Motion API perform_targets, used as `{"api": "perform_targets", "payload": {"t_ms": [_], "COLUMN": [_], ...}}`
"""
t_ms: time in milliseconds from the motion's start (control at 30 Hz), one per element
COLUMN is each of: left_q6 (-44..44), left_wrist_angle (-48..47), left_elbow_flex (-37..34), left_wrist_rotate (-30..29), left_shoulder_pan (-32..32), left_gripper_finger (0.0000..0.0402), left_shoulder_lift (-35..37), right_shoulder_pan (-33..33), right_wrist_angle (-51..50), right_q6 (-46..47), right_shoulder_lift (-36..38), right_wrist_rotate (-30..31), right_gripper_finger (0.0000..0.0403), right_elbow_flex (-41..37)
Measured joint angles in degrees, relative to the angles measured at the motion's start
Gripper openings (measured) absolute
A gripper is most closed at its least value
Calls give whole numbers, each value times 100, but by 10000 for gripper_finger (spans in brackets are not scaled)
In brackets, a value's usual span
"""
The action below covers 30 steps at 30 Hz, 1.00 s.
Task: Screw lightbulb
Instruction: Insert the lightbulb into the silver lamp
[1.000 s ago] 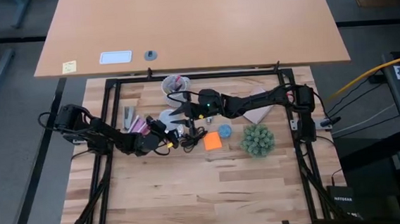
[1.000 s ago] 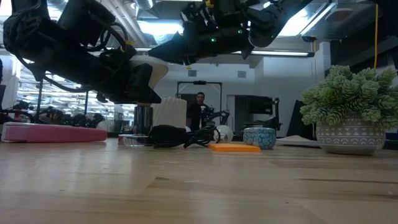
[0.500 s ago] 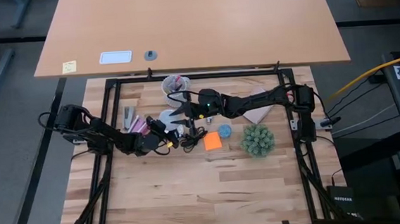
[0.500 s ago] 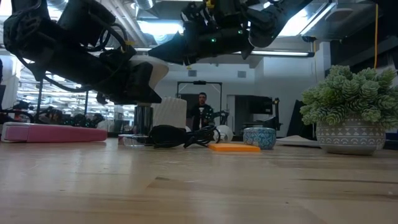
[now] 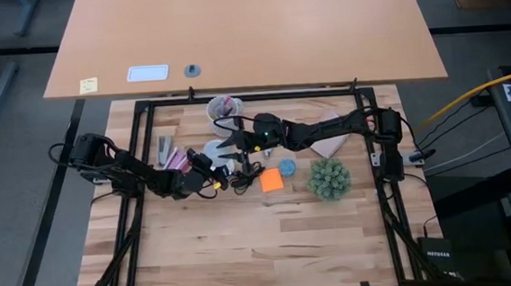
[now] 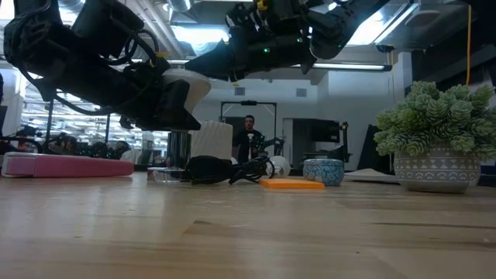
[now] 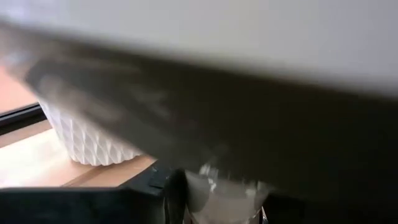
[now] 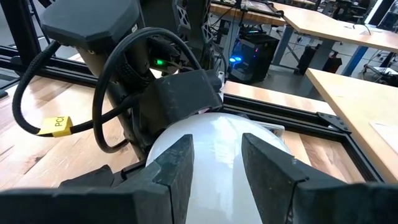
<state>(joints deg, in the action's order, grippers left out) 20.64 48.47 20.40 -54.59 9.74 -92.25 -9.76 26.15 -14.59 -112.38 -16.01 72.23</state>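
The lightbulb [image 6: 192, 84], white and frosted, hangs in the air over the table's middle. My left gripper [image 6: 174, 102] is shut on it, and its dome [image 8: 217, 140] points at my right gripper [image 8: 217, 158]. That gripper is open; its two fingers stand at the dome's sides, and I cannot tell whether they touch it. In the high view the two grippers meet nose to nose, the left [image 5: 212, 171] and the right [image 5: 232, 150]. Below them the shiny silver socket [image 6: 178, 147] stands on the table, its black cord [image 6: 225, 169] heaped beside it. My left gripper holds the lightbulb by its narrow tapering end [image 7: 219, 194], between the two fingers. The fingers come nearly level from the table's left, and the gripper's own body hides the contact in the other views. The bulb is lifted clear of the table, with its dome sticking out past the fingertips.
A white faceted cup of pens [image 5: 221, 105] stands behind the grippers. To the right lie an orange sticky-note pad [image 5: 271, 180], a small blue bowl [image 5: 287, 167] and a potted plant [image 5: 328, 178]. Pink things [image 6: 62, 165] lie to the left. A person [image 6: 249, 139] stands in the room behind.
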Motion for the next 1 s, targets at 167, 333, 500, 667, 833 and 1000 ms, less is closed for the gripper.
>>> {"api": "perform_targets", "payload": {"t_ms": [167, 333, 500, 667, 833, 1000], "left_q6": [-91, -93, -111, 166, 418, 296], "left_wrist_angle": [-140, -164, -164, -311, -529, -517], "left_elbow_flex": [0, 0, 0, 8, 20, 37], "left_wrist_rotate": [0, 4, 2, -2, -55, -14], "left_shoulder_pan": [0, 0, 0, 0, 0, 3], "left_gripper_finger": [155, 155, 155, 156, 189, 229], "left_shoulder_lift": [0, 0, 0, 0, 11, 9], "right_shoulder_pan": [0, 0, 0, 0, 0, 0], "right_wrist_angle": [0, 2, 2, 2, 2, 0], "right_q6": [0, 0, -1, -2, 0, -2], "right_shoulder_lift": [-2, -2, -2, -2, -2, -2], "right_wrist_rotate": [0, 0, 0, -2, -2, -6], "right_gripper_finger": [143, 143, 143, 143, 143, 143], "right_elbow_flex": [-2, -2, -2, -2, -2, -2]}}
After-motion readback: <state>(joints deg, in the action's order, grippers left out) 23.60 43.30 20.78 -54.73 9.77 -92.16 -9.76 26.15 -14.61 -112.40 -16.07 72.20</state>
